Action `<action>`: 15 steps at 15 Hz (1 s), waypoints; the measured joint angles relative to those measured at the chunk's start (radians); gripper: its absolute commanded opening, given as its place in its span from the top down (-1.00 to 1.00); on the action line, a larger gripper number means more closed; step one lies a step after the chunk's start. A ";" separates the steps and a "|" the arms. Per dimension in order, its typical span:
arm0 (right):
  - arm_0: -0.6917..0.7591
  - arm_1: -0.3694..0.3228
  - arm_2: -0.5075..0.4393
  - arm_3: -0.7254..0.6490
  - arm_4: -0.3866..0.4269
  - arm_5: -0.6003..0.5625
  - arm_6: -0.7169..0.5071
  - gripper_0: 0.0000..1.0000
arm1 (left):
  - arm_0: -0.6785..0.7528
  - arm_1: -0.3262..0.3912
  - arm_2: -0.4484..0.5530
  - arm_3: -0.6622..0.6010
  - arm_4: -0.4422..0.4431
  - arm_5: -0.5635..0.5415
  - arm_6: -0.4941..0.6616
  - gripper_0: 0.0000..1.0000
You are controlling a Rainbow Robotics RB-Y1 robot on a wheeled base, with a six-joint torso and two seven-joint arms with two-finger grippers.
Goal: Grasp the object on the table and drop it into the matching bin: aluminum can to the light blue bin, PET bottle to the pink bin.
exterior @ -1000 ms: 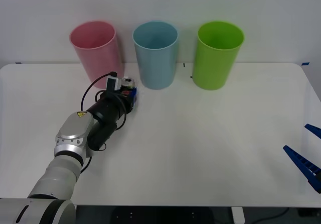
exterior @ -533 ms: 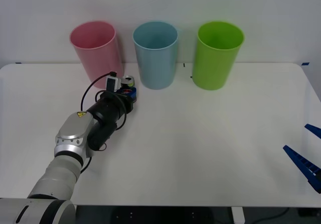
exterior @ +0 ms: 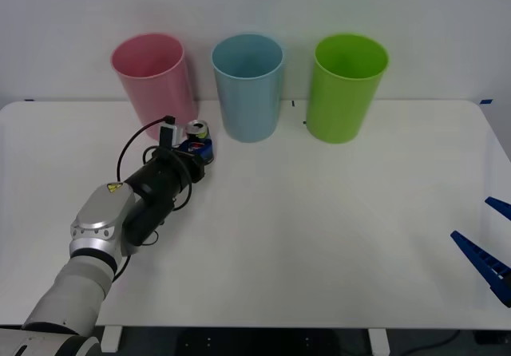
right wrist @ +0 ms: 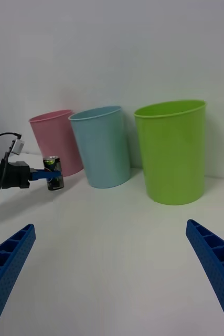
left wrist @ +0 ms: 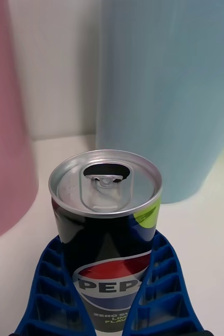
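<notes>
On the white surface stand three bins: one pink bin, one light blue bin, one green bin. The left claw pinches one can; the right claw is spread wide.

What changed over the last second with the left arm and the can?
The left gripper has shut on the aluminum can and drawn its arm slightly toward the robot's left; the can stays upright. Unchanged: the pink bin, light blue bin and lime green bin, and the open right gripper parked at the table's right edge.
</notes>
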 measured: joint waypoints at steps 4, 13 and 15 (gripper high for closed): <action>0.000 0.000 0.000 0.000 0.000 0.000 0.000 -1.00 | 0.072 0.030 -0.051 -0.123 0.078 -0.017 -0.002 1.00; 0.000 0.000 0.000 0.000 0.000 0.000 0.000 -1.00 | 0.313 0.035 -0.073 -0.532 0.151 -0.020 0.028 1.00; 0.000 0.000 0.000 0.000 0.000 0.000 0.000 -1.00 | 0.348 0.039 -0.073 -0.599 0.152 -0.020 0.037 1.00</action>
